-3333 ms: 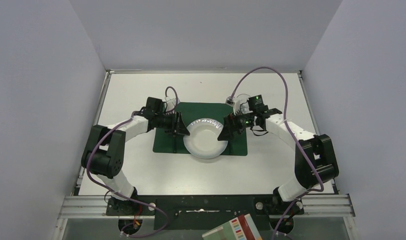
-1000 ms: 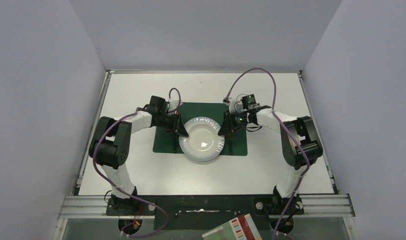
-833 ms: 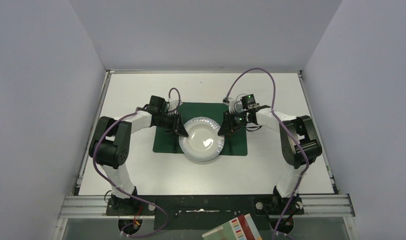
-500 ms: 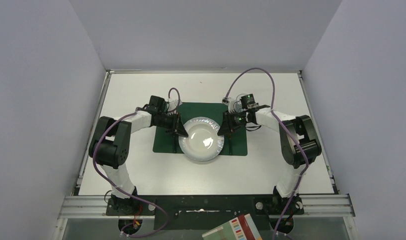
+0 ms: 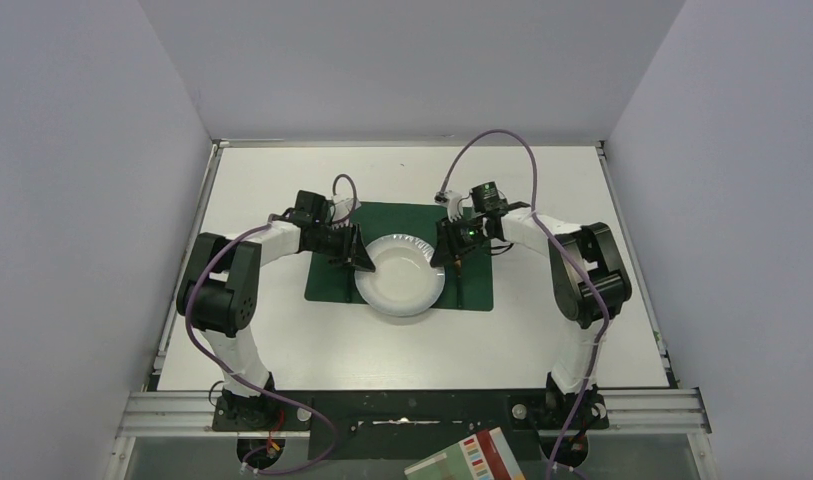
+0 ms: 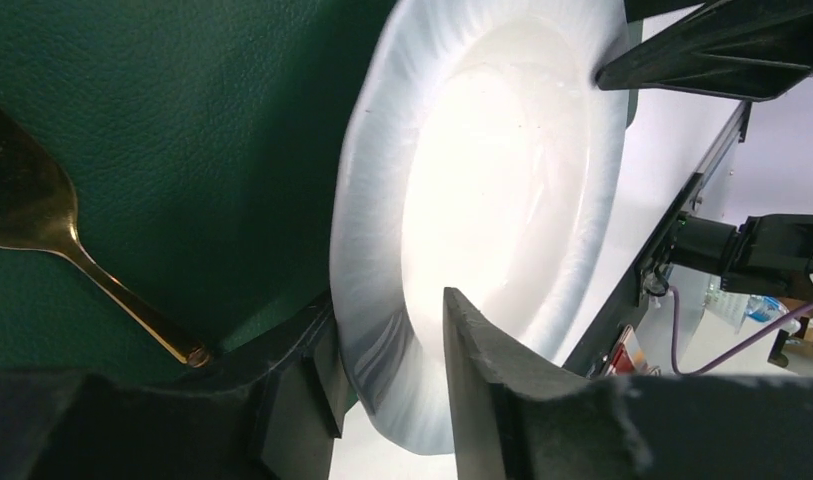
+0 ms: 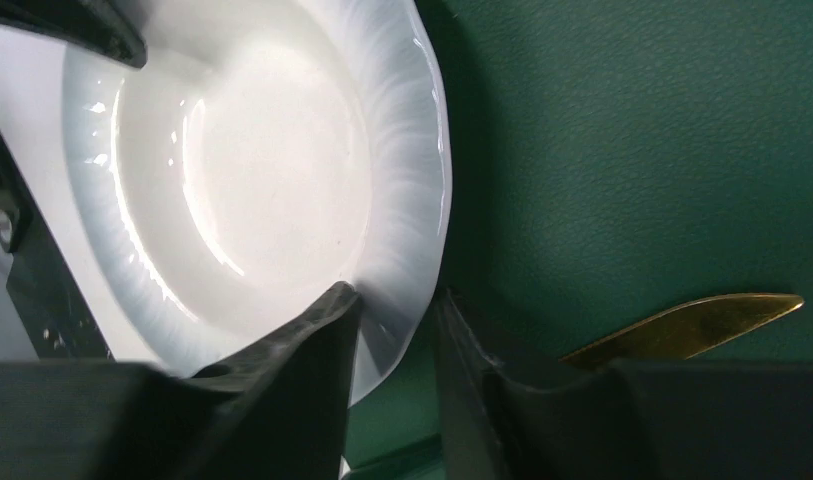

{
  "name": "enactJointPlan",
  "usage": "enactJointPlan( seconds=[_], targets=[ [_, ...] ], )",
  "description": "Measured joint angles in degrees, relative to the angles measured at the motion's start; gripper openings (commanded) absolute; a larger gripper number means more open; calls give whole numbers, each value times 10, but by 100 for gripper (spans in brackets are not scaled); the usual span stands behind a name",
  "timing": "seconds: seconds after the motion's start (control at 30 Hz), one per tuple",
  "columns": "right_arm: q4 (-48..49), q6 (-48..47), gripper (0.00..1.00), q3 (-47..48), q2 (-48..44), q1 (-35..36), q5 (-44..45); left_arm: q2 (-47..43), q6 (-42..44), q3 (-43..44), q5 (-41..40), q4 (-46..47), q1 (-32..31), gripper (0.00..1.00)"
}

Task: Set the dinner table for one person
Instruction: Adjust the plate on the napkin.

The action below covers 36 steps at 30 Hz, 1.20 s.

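we find no text, label, brand or number that we can read in any view; the colour-striped card [image 5: 469, 457] at the near edge shows us only blurred patches.

White plate [image 5: 400, 288]; dark green placemat [image 5: 327, 285]; gold utensil [image 6: 27, 205]; white dinner table [image 5: 282, 340].

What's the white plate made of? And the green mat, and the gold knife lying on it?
Plate: glossy white, bright reflections, fluted rim; probably glazed ceramic, maybe hard plastic.
Mat: dark green, fine pebbled grain; looks like faux leather.
Gold knife: shiny; likely gold-coloured metal.
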Motion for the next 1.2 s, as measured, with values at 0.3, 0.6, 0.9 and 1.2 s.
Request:
enactJointPlan(
  seconds=[0.3,0.6,0.9,1.2],
  targets=[
    [-9,-47,60,28,4,13,89,0,1,0,-2,3,3,84],
    [-14,-70,61,83,-39,14,151,0,15,33,-10,-21,3,87],
    [-19,-93,0,104,-145,14,203,-91,80,108,-154,-47,36,80],
    [-80,-220,0,-92,-225,11,246,-123,179,3,-250,30,98,0]
  ],
)
